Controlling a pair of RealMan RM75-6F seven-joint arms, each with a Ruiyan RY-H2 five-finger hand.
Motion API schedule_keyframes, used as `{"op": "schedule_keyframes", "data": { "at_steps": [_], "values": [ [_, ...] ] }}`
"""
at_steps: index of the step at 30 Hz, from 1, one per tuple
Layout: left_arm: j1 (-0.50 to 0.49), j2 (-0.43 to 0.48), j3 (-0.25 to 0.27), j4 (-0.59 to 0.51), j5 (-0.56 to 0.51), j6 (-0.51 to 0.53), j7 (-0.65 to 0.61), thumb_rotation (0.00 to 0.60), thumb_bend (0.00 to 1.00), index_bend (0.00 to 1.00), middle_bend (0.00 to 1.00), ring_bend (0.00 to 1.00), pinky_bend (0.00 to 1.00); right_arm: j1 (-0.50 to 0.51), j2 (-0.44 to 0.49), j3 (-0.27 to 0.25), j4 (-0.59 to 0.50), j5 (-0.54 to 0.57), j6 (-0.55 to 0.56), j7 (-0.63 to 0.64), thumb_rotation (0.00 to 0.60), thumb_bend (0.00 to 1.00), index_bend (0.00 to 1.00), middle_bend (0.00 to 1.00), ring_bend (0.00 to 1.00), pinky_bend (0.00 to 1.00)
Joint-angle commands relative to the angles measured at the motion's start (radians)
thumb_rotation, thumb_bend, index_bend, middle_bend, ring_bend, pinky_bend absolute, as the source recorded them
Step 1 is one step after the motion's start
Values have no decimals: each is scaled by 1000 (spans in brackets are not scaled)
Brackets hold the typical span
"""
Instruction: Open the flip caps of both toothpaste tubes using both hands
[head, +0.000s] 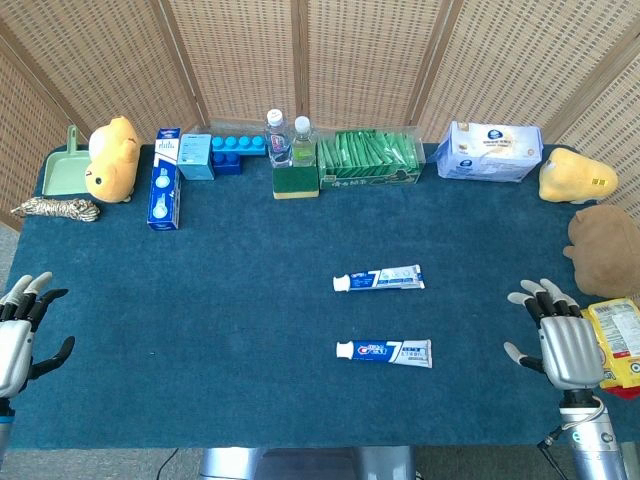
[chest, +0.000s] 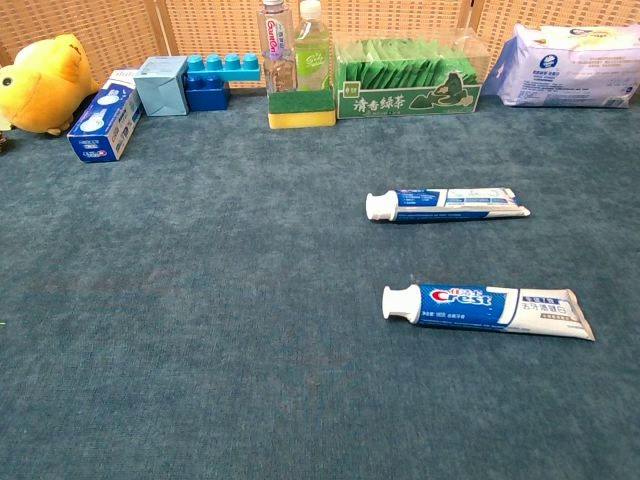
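Two toothpaste tubes lie flat on the blue cloth, white caps pointing left and closed. The far tube (head: 379, 278) (chest: 447, 203) is pale blue and white. The near tube (head: 385, 351) (chest: 488, 306) is a darker blue Crest. My left hand (head: 20, 330) hovers at the table's left edge, fingers spread, holding nothing, far from both tubes. My right hand (head: 560, 335) hovers at the right edge, fingers apart and empty, roughly level with the near tube and well to its right. Neither hand shows in the chest view.
Along the back stand a yellow plush (head: 112, 158), a toothpaste box (head: 165, 192), blue blocks (head: 228, 150), two bottles (head: 289, 138) behind a sponge, a green tea box (head: 368, 160) and a wipes pack (head: 489, 152). A snack bag (head: 618, 343) and plush toys lie right.
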Motion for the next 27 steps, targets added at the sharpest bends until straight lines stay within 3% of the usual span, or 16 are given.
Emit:
{"op": "schedule_keyframes", "data": {
  "at_steps": [1, 18, 27],
  "values": [
    [0, 0, 1, -3, 1, -1, -1, 600, 296, 198, 109, 49, 114, 1, -1, 0, 2, -2, 0, 2, 600, 168, 301, 226, 134, 228],
    [18, 28, 5, -35, 40, 42, -10, 600, 295, 197, 108, 49, 115, -3, 25, -21, -3, -50, 2, 64, 600, 166, 293, 225, 134, 228],
    [3, 77, -7, -84, 59, 38, -17, 600, 296, 197, 102, 49, 114, 76, 8, -46, -70, -118, -118, 21, 600, 179, 273, 220, 134, 228]
  ]
}}
